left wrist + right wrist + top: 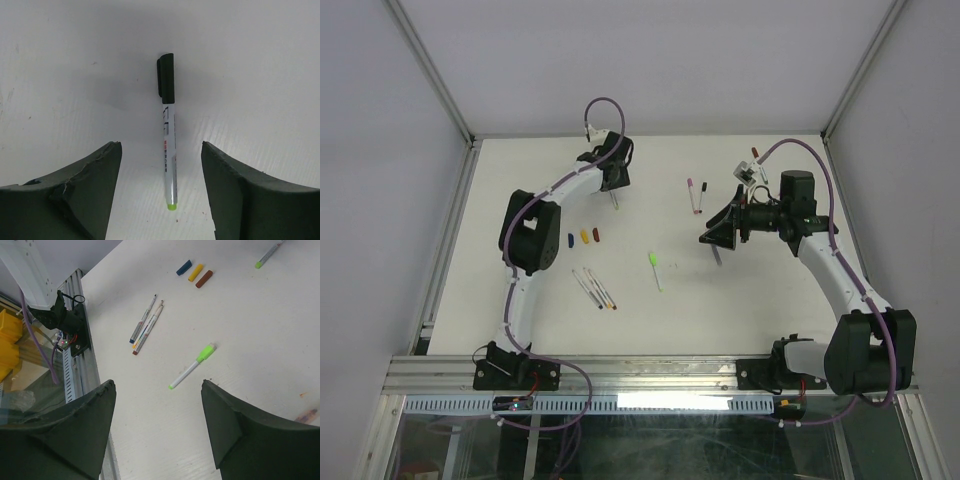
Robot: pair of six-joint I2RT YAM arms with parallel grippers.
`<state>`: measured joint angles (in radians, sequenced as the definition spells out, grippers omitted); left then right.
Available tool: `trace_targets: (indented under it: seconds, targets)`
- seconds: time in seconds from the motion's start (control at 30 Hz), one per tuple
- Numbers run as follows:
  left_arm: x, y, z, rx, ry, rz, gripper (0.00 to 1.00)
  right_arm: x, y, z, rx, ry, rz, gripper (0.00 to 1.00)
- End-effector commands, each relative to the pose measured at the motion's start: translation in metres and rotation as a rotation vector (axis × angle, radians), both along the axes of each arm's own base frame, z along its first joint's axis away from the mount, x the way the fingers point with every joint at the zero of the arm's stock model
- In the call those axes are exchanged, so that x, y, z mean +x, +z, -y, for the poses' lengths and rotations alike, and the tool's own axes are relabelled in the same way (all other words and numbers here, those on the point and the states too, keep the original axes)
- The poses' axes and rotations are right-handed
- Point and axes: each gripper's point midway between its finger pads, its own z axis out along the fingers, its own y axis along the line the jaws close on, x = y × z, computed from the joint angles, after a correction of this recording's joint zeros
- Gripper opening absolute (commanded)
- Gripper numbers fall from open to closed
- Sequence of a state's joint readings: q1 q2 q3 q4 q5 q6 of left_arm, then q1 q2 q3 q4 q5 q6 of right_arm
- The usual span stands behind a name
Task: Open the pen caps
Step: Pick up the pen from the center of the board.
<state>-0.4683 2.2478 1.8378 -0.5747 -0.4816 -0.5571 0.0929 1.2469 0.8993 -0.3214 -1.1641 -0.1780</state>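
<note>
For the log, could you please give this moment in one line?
left gripper: open, straddling pen, cap on | right gripper: open, empty | loose caps: three

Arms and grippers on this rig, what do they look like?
The left arm and right arm have white links, black joint housings and a purple cable along each. The fingers are dark, matte wedges with rough edges.

Three loose caps lie behind the bare pens.
</note>
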Motion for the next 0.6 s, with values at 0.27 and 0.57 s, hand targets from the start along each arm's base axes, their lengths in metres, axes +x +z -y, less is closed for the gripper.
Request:
trace_targets:
  seconds: [0.27,0.57]
  targets:
    - [0.016,-0.015,0.010,-0.017,-0.064,-0.042,0.52,0.006,0.017,0.000,0.013,0.009,0.064,0.71]
    - [0.010,-0.026,0.013,-0.050,-0.082,-0.080,0.35,0.005,0.017,0.000,0.016,0.011,0.060,0.71]
